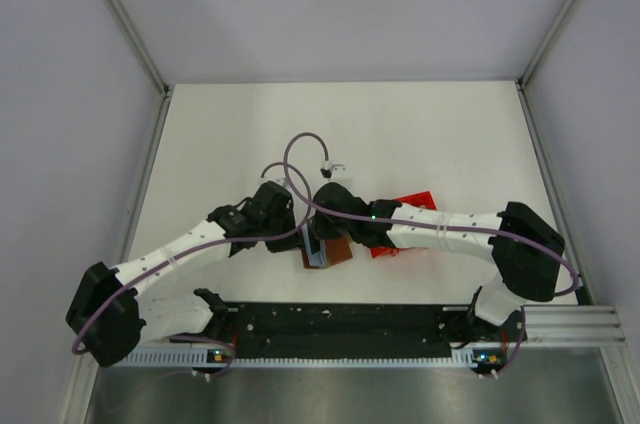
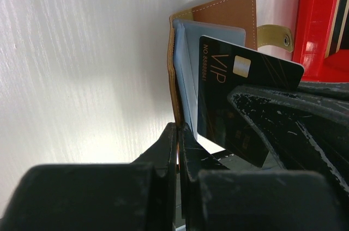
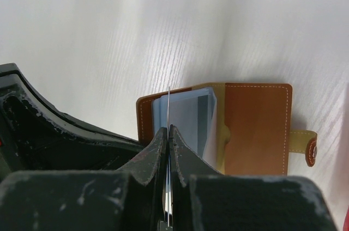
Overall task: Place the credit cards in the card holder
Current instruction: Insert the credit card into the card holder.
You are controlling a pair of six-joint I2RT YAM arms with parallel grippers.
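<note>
We look down on a white worktop (image 1: pixel 420 129) with a fine wood-like grain, closed in on the left, far and right sides by plain pale walls (image 1: pixel 340 4) that meet it along thin metal frame bars (image 1: pixel 128 24). A dark mounting plate (image 1: pixel 330 319) runs along the near edge, where both arms are bolted. In the wrist views soft light pools on the surface in pale bands. The two arms bend inward and meet about midway between the left and right edges, somewhat closer to the near edge than the far one. There we find the card holder (image 3: pixel 256 127), brown with pale stitching, opened out, its strap (image 3: pixel 302 146) with a snap stud reaching toward a red box (image 2: pixel 322 18). That box sits just beside the holder on the side of the right edge, partly under the right arm. The left gripper (image 2: pixel 177 133) is clenched on the edge of the holder's cover. Light blue plastic sleeves stand up in the holder. The right gripper (image 3: pixel 168 133) is clamped tight on a black card (image 2: pixel 229 95) with gold "VIP" lettering and a chip, held on edge just beside the blue sleeves at the holder's open mouth; we cannot tell whether its corner is inside the pocket
</note>
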